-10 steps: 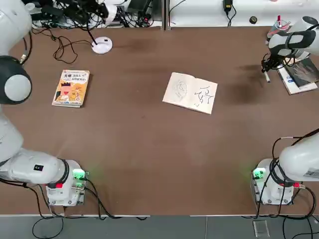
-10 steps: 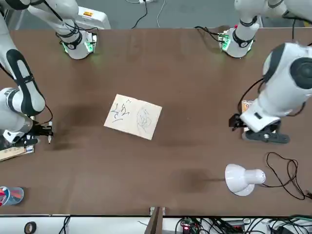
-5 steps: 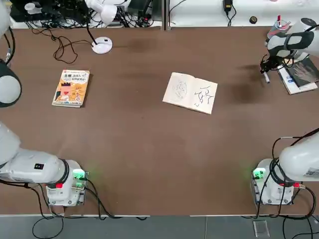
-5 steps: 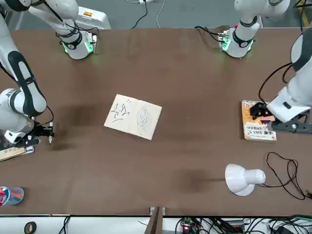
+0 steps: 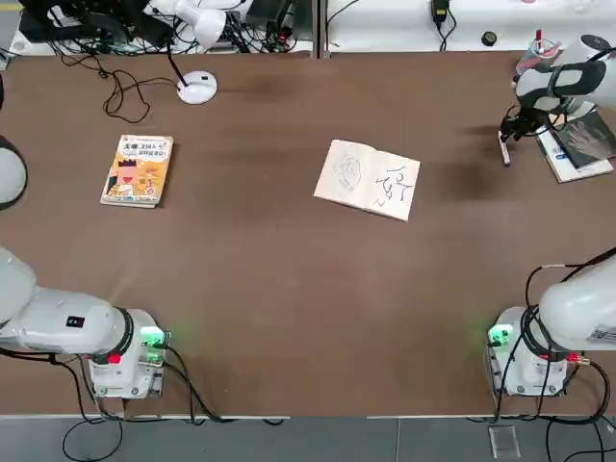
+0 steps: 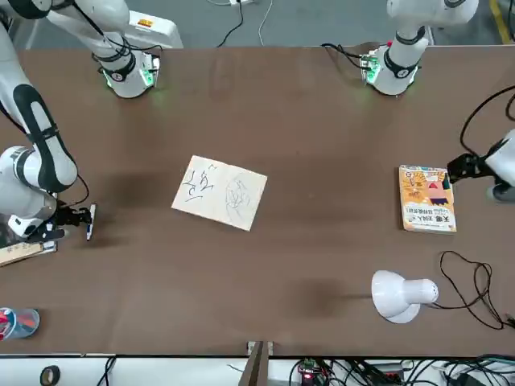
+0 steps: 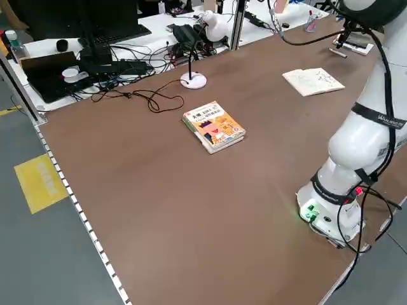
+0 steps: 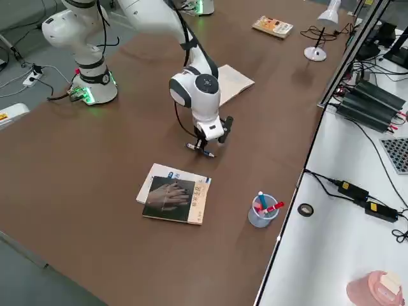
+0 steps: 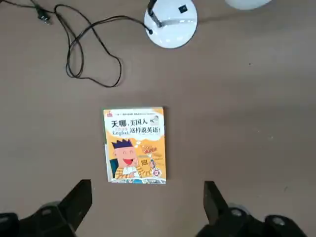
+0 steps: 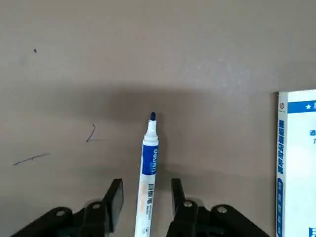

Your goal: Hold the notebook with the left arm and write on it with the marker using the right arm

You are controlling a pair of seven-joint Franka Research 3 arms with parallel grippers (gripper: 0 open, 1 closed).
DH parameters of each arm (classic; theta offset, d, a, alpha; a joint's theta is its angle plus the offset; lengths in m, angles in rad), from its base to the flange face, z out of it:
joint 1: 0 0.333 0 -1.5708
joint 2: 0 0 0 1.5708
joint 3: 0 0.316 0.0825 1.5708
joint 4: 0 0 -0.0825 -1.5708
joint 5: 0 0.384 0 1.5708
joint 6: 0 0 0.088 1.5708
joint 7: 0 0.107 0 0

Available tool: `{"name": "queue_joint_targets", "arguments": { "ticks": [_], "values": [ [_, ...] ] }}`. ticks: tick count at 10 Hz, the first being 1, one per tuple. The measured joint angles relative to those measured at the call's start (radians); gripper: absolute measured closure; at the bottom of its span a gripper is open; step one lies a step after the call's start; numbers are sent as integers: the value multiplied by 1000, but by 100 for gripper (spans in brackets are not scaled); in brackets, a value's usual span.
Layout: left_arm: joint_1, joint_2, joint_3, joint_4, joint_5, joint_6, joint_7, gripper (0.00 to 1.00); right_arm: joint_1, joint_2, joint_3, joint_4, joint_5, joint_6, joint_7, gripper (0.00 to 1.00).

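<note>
- Your white-paged open notebook (image 5: 368,179) lies mid-bench with dark scribbles on it, nothing holding it.
- The slim white-and-blue marker (image 10: 147,173) lies on the brown bench (image 5: 289,289) between the spread fingers of the right pincer (image 10: 143,200), so writing looks finished.
- The left pincer (image 9: 148,207) hangs spread above the orange cartoon-cover book (image 9: 134,145), near the white lamp base (image 9: 170,22).
- A dark-covered book (image 8: 173,197) lies beside the marker.

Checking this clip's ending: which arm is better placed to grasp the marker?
Right. The right gripper has its open fingers either side of the marker. The left gripper hangs open by the orange book, at the opposite end.
</note>
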Motion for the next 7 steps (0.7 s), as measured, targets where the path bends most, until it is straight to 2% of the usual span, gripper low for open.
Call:
{"name": "queue_joint_targets", "arguments": {
  "ticks": [5, 7],
  "values": [
    [0, -97, 15, -94, -1, -2, 1, 0, 5, -3, 0, 6, 1, -13, 11, 53],
    [2, -139, 16, -142, -1, 1, 1, 0, 36, -23, 1, 46, 1, -120, 92, 51]
  ]
}}
